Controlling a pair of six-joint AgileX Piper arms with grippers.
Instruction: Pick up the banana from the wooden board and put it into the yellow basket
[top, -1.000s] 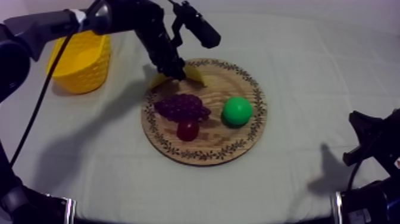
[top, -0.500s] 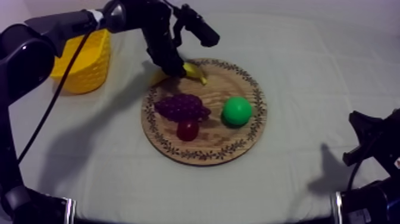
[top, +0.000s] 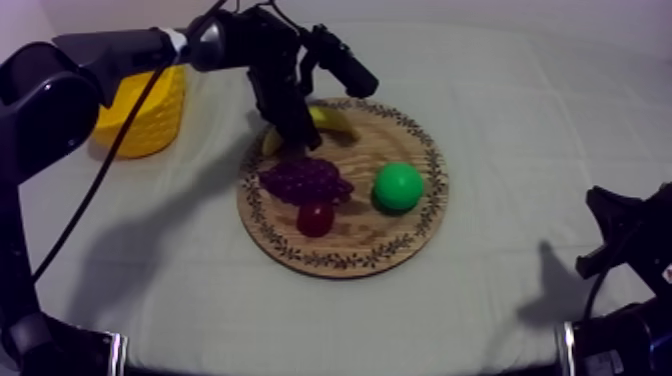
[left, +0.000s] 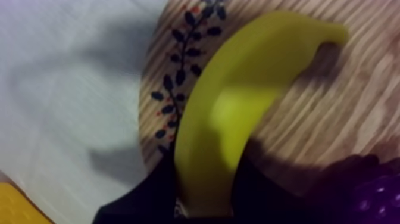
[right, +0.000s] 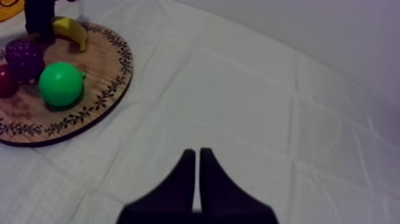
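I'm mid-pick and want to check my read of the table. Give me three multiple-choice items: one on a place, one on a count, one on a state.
1. Where does the yellow ribbed basket stand?
A) on the grey-white cloth, left of the round wooden board with the patterned rim
B) on the board
C) beside the right arm

2. How many toy fruits are at the board?
A) two
B) four
C) six

3. What is the left gripper doing?
A) open above the cloth
B) shut on nothing
C) shut on the curved yellow banana

Key:
1 A: the basket sits off the board, at the table's left.
2 B: the banana, the purple bunch of grapes, the small red fruit and the round green fruit.
3 C: in the left wrist view its black fingers close on both sides of the banana.
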